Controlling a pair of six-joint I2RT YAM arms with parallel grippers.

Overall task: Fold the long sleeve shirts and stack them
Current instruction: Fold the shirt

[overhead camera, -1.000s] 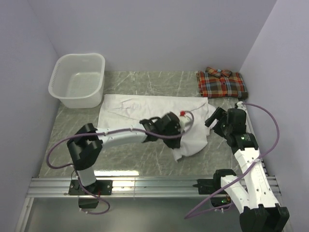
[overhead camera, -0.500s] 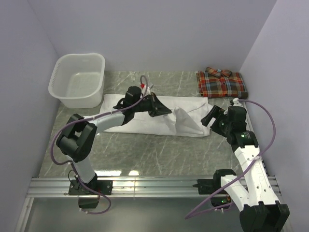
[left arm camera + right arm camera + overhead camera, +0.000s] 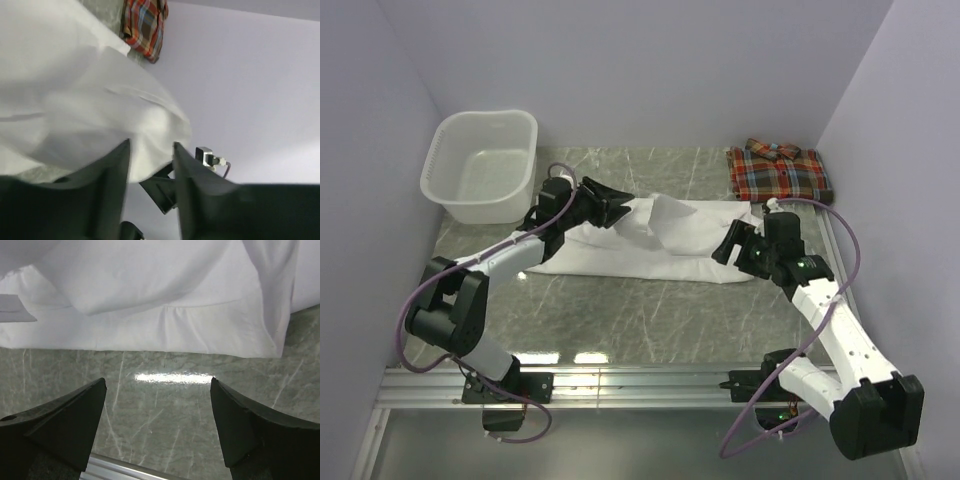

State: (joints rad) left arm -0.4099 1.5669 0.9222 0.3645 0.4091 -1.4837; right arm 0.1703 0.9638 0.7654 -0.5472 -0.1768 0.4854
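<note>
The white shirt point(image 3: 620, 255) lies in a long band across the middle of the table, and a loose flap point(image 3: 665, 215) stands up from it. My left gripper point(image 3: 623, 207) hovers over the shirt's back left part, just left of that flap. In the left wrist view its jaws point(image 3: 151, 144) are parted, with the white cloth point(image 3: 75, 100) at the tips and not pinched. My right gripper point(image 3: 730, 245) stands open by the shirt's right end. In the right wrist view this gripper point(image 3: 157, 382) is over bare table, just short of the hem point(image 3: 150, 300). The plaid shirt point(image 3: 778, 172) lies folded at the back right.
A white plastic laundry basket point(image 3: 485, 207) stands at the back left corner. Purple walls close in the table on three sides. A metal rail point(image 3: 620, 382) runs along the near edge of the marble-patterned table point(image 3: 620, 320).
My left gripper has carried the cloth from the front right across to the back left and parted its jaws. My right gripper has shifted left towards the shirt's right end.
</note>
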